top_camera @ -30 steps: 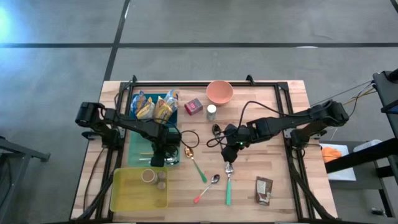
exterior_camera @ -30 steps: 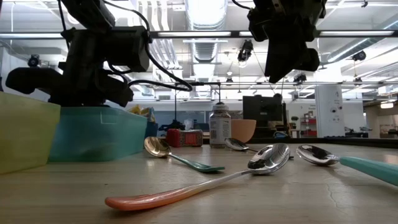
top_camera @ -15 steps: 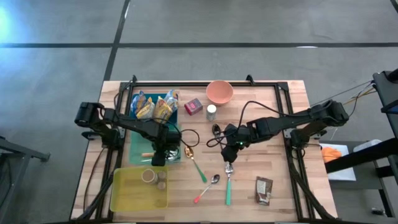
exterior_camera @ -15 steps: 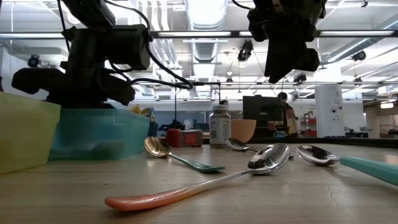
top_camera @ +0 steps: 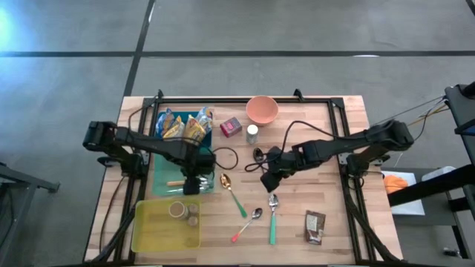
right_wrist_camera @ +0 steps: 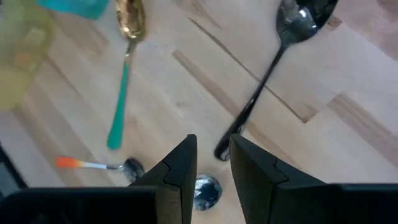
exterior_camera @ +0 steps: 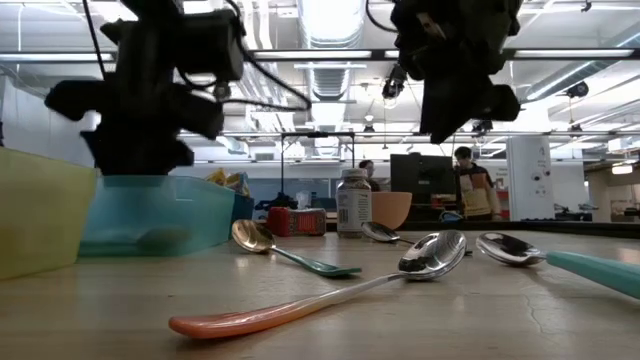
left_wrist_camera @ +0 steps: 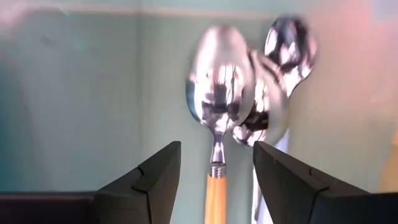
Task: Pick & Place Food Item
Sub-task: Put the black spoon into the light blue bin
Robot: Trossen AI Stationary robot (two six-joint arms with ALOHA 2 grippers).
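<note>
Left claw (top_camera: pixel 191 183) hangs over the teal bin (top_camera: pixel 162 175), fingers (left_wrist_camera: pixel 152 180) apart, nothing between them. Directly under it in the bin lies an orange-handled spoon (left_wrist_camera: pixel 216 134) against a second spoon (left_wrist_camera: pixel 268 99). Right claw (top_camera: pixel 272 180) hovers above the bench (top_camera: pixel 326 159) mid-table, fingers only narrowly parted, empty; black spoon (right_wrist_camera: pixel 273 68) and gold teal-handled spoon (right_wrist_camera: pixel 126 59) lie below it.

Food items: snack packets (top_camera: pixel 185 126) at the bin's far end, yellow and blue crinkly bags, leaning together; small brown packet (top_camera: pixel 315 226) flat on the bench near the front right, well apart from both claws. Yellow bin (top_camera: pixel 165 228) holds three round things; can't tell what.

Risks: neither claw is near a food item, both sit over cutlery, so a wrong-object grab is likely. Packets look soft and slippery, so a pinch on an edge could slip. The flat brown packet gives the fingers little to catch.
</note>
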